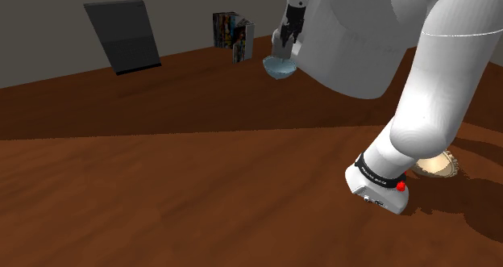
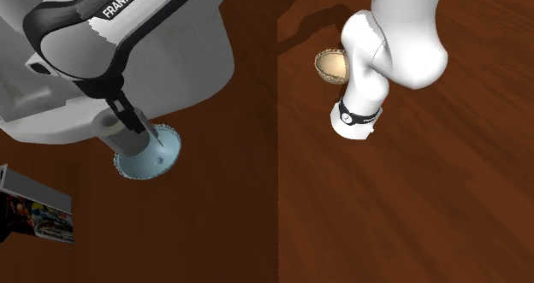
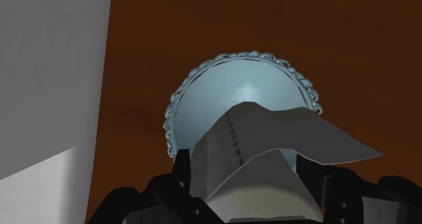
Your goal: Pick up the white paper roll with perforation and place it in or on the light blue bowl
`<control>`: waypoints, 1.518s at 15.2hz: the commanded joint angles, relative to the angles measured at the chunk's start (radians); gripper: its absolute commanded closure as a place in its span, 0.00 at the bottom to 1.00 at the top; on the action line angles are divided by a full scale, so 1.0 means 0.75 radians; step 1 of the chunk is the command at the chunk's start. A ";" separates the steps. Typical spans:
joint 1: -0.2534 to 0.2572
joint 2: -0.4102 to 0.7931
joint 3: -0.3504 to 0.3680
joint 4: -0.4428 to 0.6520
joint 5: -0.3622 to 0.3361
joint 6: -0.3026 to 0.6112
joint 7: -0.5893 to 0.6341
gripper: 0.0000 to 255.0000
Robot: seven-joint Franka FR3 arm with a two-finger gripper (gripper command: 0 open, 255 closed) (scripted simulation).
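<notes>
Finding one: grasp. You had the gripper [image 3: 253, 199] pinched on the white paper roll [image 3: 233, 145]. In the wrist view its black fingers [image 3: 168, 194] clasped the roll from both sides. A loose sheet with a dotted perforation line fanned out ahead of them.

Finding two: the deciding relation. The light blue bowl [image 3: 209, 101] lay straight beyond the roll along the gripper's own line, and its scalloped rim ringed the roll's far end. The second exterior view agreed. There the roll [image 2: 118, 140] hung over the bowl [image 2: 161, 163], inside the rim but off the bowl's centre. The shoulder view likewise put the gripper [image 1: 286, 41] just above the bowl [image 1: 278, 68]. You could not have told from these views whether the roll touched the bowl's floor.

Finding three: orientation. The roll's long axis appeared to run roughly along the fingers and point into the bowl, though the loose sheet hid much of it.

Assessment: carriage looked essentially done. In my judgement the coming move needed only a short descent towards the bowl and a release, with no sideways correction. The roll would likely have entered end first and tipped against the bowl's wall.

Note: a woven basket [image 2: 331, 66] stood on the bench [image 2: 428, 204] well apart from the bowl, out of the way.
</notes>
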 commanded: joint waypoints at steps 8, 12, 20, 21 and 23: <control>-0.006 0.043 0.012 -0.054 0.026 0.094 -0.015 1.00; -0.006 0.043 0.012 -0.054 0.026 0.094 -0.015 1.00; 0.000 0.006 0.002 -0.011 0.004 0.019 -0.001 0.00; 0.002 -0.010 -0.002 0.013 -0.005 -0.020 0.005 0.00; 0.004 -0.021 -0.005 0.034 -0.012 -0.051 0.009 0.00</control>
